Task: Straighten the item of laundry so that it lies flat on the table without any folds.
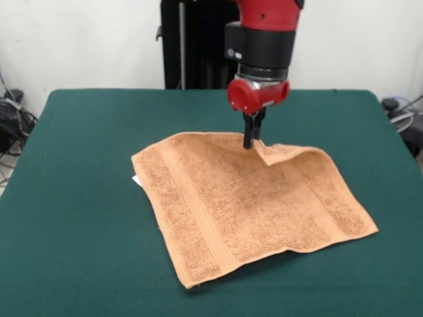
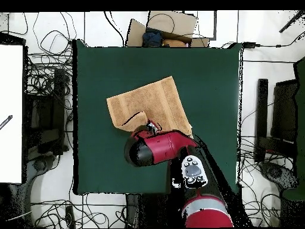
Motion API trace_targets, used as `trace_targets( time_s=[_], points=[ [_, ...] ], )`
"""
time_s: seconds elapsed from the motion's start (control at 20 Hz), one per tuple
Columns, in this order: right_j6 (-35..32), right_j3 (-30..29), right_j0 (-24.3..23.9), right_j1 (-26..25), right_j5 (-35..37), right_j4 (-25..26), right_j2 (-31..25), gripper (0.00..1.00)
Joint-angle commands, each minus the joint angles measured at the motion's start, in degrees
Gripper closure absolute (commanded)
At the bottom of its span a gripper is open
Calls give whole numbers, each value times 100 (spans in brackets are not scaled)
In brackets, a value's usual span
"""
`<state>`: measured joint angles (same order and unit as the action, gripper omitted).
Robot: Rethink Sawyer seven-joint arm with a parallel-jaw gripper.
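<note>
The item of laundry [image 1: 244, 205], an orange-tan towel with woven band stripes, lies mostly spread on the green table [image 1: 79, 198], right of centre. A small white tag [image 1: 136, 179] peeks out at its left corner. My gripper [image 1: 251, 140] stands straight down at the towel's far edge, fingers together and pinching the cloth. Right beside the fingers the edge rises in a small folded-over hump [image 1: 281, 153]. In the overhead view the towel [image 2: 152, 101] shows a curled edge by the gripper [image 2: 151, 127], and the arm hides part of that side.
Tangled cables and black gear [image 1: 12, 122] lie off the table's left edge. A cardboard box [image 2: 170, 27] sits beyond the table's top edge in the overhead view, and a white panel [image 2: 11, 113] stands at the far left. Green cloth surrounds the towel on all sides.
</note>
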<state>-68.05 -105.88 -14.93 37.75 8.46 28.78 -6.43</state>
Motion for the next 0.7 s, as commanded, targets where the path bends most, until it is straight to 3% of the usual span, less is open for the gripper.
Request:
trace_targets(
  time_s=[0.05, 0.5, 0.7],
  points=[
    [-1442, -438, 38, 184, -780, -125, 155, 100],
    [-1495, -767, 157, 402, -1378, -139, 488, 100],
    [-1590, -871, 484, 305, -1885, -297, 834, 100]
  ],
)
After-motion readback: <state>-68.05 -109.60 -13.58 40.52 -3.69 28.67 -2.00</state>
